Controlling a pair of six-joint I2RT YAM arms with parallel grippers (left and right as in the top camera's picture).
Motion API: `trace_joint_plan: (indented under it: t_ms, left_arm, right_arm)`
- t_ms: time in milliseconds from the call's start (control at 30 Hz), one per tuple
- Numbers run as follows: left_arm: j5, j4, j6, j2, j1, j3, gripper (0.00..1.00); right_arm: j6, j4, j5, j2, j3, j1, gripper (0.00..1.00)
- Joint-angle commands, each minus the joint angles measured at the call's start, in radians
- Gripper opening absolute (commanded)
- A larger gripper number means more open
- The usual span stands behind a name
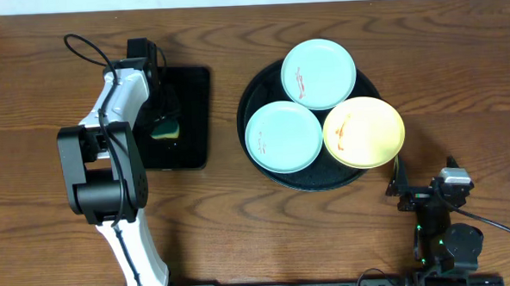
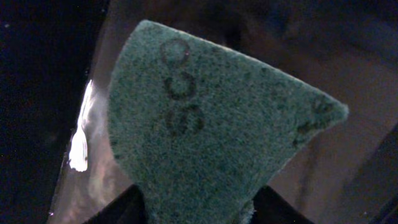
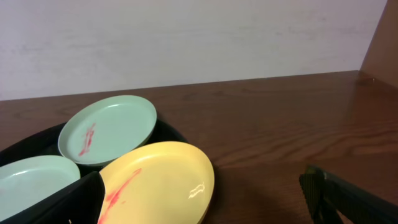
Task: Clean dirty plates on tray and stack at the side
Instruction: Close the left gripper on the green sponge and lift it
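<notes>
While the left gripper (image 2: 198, 211) has the sponge (image 2: 211, 118) pinched at its base, green scouring face to the camera, it sits over the rectangular tray (image 1: 192, 94), left of the desk (image 1: 459, 65) centre. No plate cleaned or stacked yet, by the look of it.

Right gripper (image 1: 423, 187): jaws spread wide, nothing in them, parked above the right side of the desk, just off the round tray (image 1: 251, 96).

All three plates are on the round tray, right of desk centre:
- mint plate (image 1: 318, 74) at the tray's far edge
- mint plate (image 1: 283, 137) at its near-left edge
- yellow plate (image 1: 363, 132) at its near-right edge, rim hanging out past the tray rim

Each one has a red-orange smear.

Handling, my read:
- Plates look light, stiff and glossy, so probably slippery under a jaw.
- They're shallow, so nothing to hold except the rim: one finger on top, one under.
- The yellow plate's overhang is the easy pick. Its underside is exposed there and it's nearest the right gripper.
- Plates sit touching or nearly so. Lifting one may nudge its neighbours.
- The sponge is soft and will squash. Hold the plate down while wiping or it will skate.
</notes>
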Motion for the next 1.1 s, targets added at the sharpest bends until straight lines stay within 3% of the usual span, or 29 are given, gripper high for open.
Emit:
trace_joint_plan:
  t_ms: [0, 67, 133, 733, 1067]
  left_arm:
    - [-0.013, 0.0, 0.006, -0.016, 0.002, -0.007, 0.24]
    - [-0.012, -0.004, 0.006, -0.034, 0.002, -0.007, 0.12]
    - [-0.012, -0.009, 0.006, -0.057, 0.002, -0.007, 0.08]
    - [0.05, -0.046, 0.006, -0.429, 0.002, -0.007, 0.08]
    - [0.049, -0.002, 0.006, -0.341, 0.001, -0.042, 0.07]
  right_arm:
    - [-0.009, -0.005, 0.002, -0.006, -0.001, -0.013, 0.99]
    - [-0.009, -0.004, 0.002, -0.006, -0.001, -0.013, 0.99]
    - [-0.009, -0.005, 0.002, -0.006, -0.001, -0.013, 0.99]
    - [-0.009, -0.004, 0.002, -0.006, -0.001, -0.013, 0.99]
    - [-0.009, -0.005, 0.002, -0.006, -0.001, -0.013, 0.99]
